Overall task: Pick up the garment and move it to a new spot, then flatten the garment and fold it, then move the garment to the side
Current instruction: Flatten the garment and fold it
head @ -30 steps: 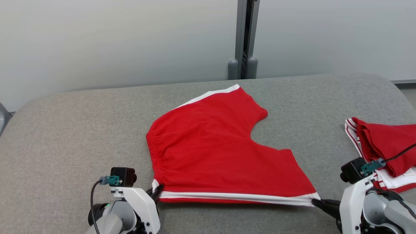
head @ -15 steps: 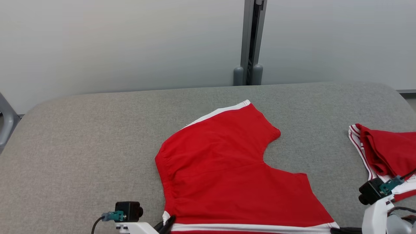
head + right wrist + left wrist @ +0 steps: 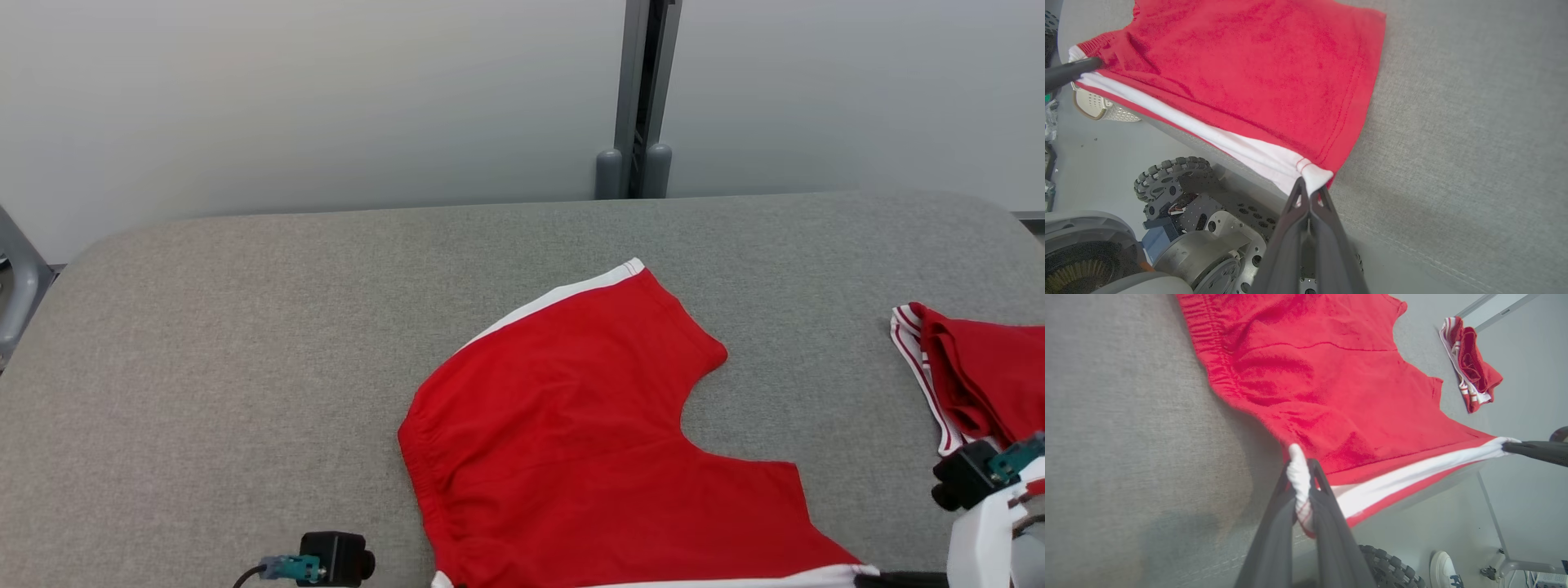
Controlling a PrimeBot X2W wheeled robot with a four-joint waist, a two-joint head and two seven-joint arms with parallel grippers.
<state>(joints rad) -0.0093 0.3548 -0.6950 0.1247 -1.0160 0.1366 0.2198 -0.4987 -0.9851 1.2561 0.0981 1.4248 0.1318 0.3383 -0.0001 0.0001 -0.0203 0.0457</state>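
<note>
While left gripper (image 3: 1301, 473) clamps the waistband corner and right gripper (image 3: 1310, 188) clamps the hem corner, shorts (image 3: 571, 441) lie centre-right on table (image 3: 245, 327), white stripe taut past the near edge. Spare garment (image 3: 980, 384) bunched far right, well apart. Wheel (image 3: 1167, 175) below.

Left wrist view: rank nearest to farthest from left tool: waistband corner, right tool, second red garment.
1. waistband corner, mid-view, pinched in the left tool itself.
2. right tool, at the view's right edge, clamping the white stripe's far end.
3. second red garment, bunched at upper right, beyond the right tool.
</note>
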